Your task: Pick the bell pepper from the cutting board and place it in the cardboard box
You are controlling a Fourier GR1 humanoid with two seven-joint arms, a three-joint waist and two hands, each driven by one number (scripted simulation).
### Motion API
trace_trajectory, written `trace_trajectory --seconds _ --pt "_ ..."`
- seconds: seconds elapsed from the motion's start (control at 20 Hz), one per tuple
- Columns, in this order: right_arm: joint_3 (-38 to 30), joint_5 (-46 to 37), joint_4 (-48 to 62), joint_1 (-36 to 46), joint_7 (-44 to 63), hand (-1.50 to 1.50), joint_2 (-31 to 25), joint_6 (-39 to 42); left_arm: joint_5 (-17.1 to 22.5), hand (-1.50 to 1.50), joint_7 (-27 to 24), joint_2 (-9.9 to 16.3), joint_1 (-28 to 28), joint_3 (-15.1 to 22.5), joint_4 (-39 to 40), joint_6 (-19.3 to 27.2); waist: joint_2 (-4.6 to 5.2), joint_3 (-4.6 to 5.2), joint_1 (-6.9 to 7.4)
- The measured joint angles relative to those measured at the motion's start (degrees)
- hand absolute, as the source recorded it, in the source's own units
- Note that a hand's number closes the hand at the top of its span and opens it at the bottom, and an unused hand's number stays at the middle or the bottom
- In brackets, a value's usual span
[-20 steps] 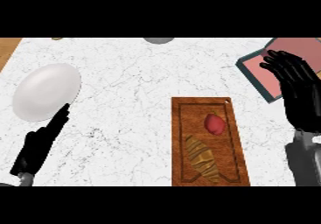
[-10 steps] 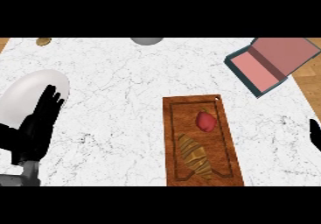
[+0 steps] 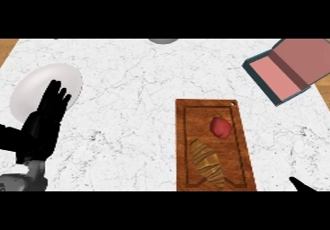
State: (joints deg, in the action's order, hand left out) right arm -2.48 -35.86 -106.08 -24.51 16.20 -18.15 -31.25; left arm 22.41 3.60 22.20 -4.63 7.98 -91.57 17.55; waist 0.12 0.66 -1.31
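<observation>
A red bell pepper (image 3: 220, 127) lies on the upper half of the wooden cutting board (image 3: 185, 148), with a brown striped pastry (image 3: 207, 161) below it. The cardboard box (image 3: 295, 68) sits tilted at the upper right, its pink inside showing. My left hand (image 3: 42, 123) stands open at the left, fingers straight and pointing up, over the lower edge of a white plate (image 3: 51, 83). Of my right hand only a black tip (image 3: 301, 185) shows at the lower right corner, well away from the pepper.
The white marble counter (image 3: 127, 112) has wooden floor showing at its upper left and right corners. A grey round object (image 3: 163, 40) peeks in at the top edge.
My right hand has dropped from beside the box to the lower right corner, almost out of view. The left hand has risen over the plate's edge. The view has shifted slightly.
</observation>
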Motion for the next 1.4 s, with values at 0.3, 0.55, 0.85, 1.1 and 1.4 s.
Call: trace_trajectory --seconds 0.3,0.55,0.85,1.1,1.4 --pt "8.19 -8.94 -13.19 -1.85 20.23 -1.5 0.93 12.87 -0.44 0.0 1.29 -0.84 -1.28 1.03 -0.95 0.52 0.18 -0.07 1.5" --pt "16.27 -17.85 -20.5 7.86 37.77 -1.5 5.13 23.47 -0.88 0.0 2.91 -1.18 -2.51 1.37 -1.32 0.7 0.16 -0.3 2.41" --pt "22.43 -25.64 -19.02 21.41 46.86 -1.5 12.49 32.52 -1.43 0.0 3.61 -1.55 -1.13 0.75 -2.81 0.26 -0.03 -0.49 2.22" --pt "22.39 -28.55 -12.75 26.37 48.56 -1.5 16.21 34.08 -2.16 0.0 3.81 -2.2 -0.86 0.29 -2.84 0.06 -0.05 -0.57 1.89" --pt "22.15 -27.59 -5.48 30.43 48.71 -1.5 17.51 32.58 -3.21 0.0 3.31 -3.08 -0.81 -0.62 -2.04 -0.97 -0.07 -0.63 1.68"
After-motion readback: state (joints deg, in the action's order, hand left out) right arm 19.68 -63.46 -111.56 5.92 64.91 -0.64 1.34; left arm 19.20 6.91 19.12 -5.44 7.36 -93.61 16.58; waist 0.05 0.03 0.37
